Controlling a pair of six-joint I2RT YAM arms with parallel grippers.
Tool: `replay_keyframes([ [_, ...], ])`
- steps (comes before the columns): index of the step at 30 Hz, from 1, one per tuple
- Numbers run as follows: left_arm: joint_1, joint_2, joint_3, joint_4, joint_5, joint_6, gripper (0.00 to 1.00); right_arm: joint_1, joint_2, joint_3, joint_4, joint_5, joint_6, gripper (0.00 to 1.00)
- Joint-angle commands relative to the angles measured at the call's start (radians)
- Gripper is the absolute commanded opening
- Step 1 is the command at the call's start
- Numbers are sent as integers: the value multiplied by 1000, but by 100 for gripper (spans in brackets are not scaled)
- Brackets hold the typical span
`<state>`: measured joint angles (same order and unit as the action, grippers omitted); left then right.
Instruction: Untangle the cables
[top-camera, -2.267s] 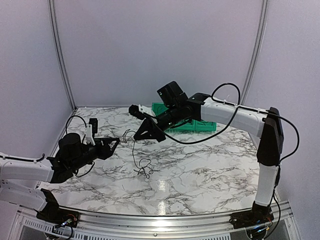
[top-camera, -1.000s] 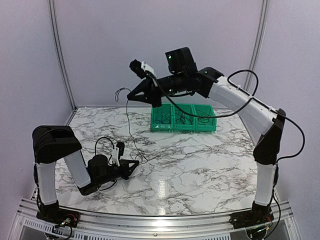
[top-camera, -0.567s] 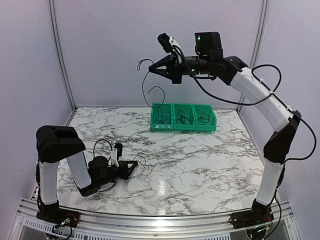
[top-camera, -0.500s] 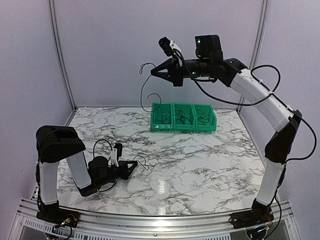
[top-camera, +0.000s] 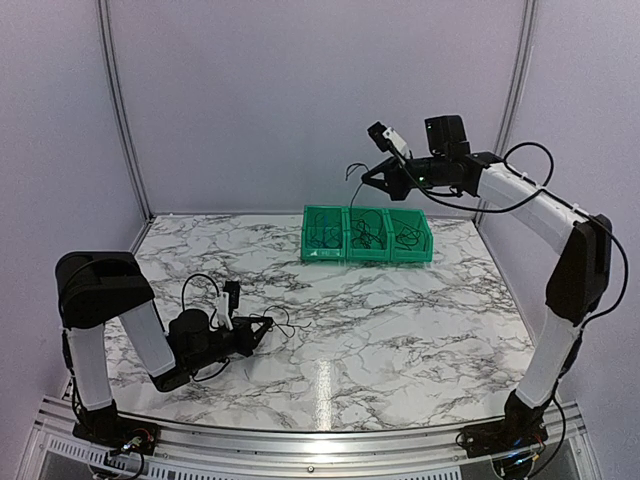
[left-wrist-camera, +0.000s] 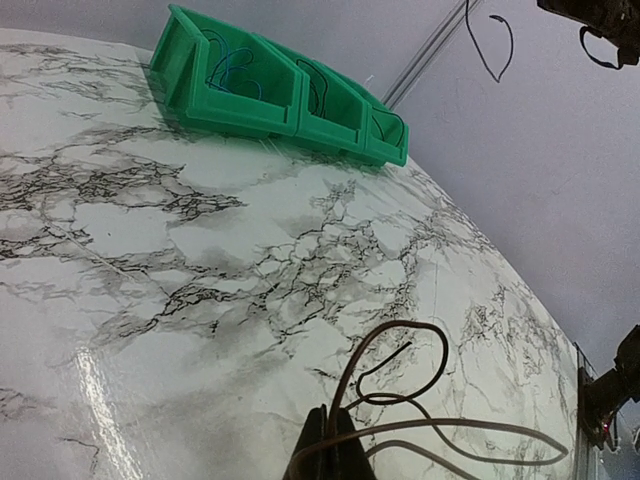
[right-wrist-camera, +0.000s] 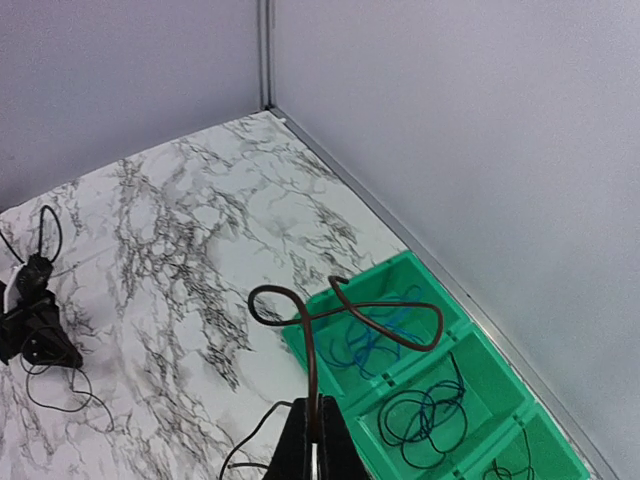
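Top external: high and behind the arm bases, facing forward and down over the whole marble table (top-camera: 420, 320) to the green bins (top-camera: 325, 255) by the back wall. Left wrist: low, close over the tabletop behind the left gripper (left-wrist-camera: 325, 450), looking across at the distant bins. Right wrist: aloft behind the right gripper (right-wrist-camera: 312, 445), looking steeply down, bins near below; table and bins show in all three views.

Right tool (right-wrist-camera: 313, 442) tight around a looped dark cable (right-wrist-camera: 311, 360), above green bins (right-wrist-camera: 495, 385).
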<state>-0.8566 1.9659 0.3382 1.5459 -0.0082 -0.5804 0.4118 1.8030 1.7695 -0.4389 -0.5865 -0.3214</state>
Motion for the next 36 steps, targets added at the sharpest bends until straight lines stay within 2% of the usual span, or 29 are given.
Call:
replay_keyframes([
  [1, -3, -21, -6, -19, 5, 1, 0, -103, -9, -29, 76, 68, 31, 0],
  [7, -4, -8, 4, -21, 39, -8, 0, -238, 85, -20, 97, 105, 88, 0],
  [14, -4, -3, 4, -21, 50, -15, 0, -335, 262, 85, 98, 127, 139, 0],
  [25, -4, -4, -1, -27, 53, -21, 0, -343, 528, 263, 36, 155, 180, 0],
  [36, -4, -1, 25, -54, 64, -20, 0, -336, 574, 256, -32, 179, 141, 0],
])
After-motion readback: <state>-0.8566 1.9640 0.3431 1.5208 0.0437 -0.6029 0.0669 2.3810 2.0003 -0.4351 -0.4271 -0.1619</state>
